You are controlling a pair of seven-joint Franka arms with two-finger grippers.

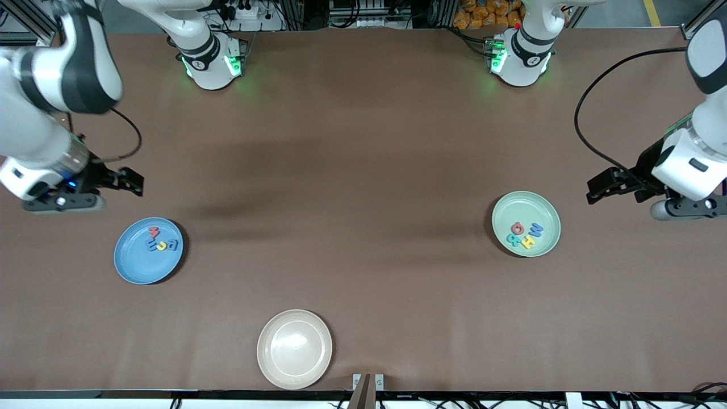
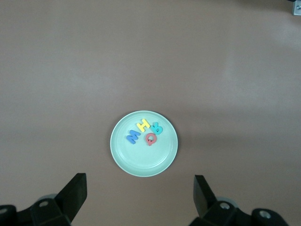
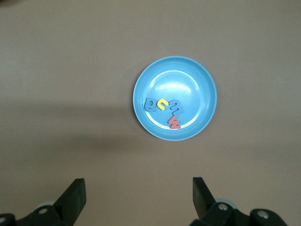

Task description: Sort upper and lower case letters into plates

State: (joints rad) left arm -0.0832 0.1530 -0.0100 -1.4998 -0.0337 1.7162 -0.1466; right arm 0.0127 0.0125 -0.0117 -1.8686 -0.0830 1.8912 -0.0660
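The sky blue plate (image 1: 149, 250) lies toward the right arm's end and holds several small letters (image 1: 162, 240) in red, blue and yellow; it also shows in the right wrist view (image 3: 175, 98). The pale mint green plate (image 1: 526, 223) lies toward the left arm's end and holds several letters (image 1: 525, 234), also seen in the left wrist view (image 2: 144, 143). My right gripper (image 1: 132, 183) is open and empty, raised over bare table beside the blue plate. My left gripper (image 1: 601, 188) is open and empty, raised over bare table beside the mint plate.
A cream plate (image 1: 294, 348) lies empty near the table's edge closest to the front camera. The arm bases (image 1: 213, 62) stand along the table's edge farthest from that camera. A small bracket (image 1: 367, 382) sits at the near edge.
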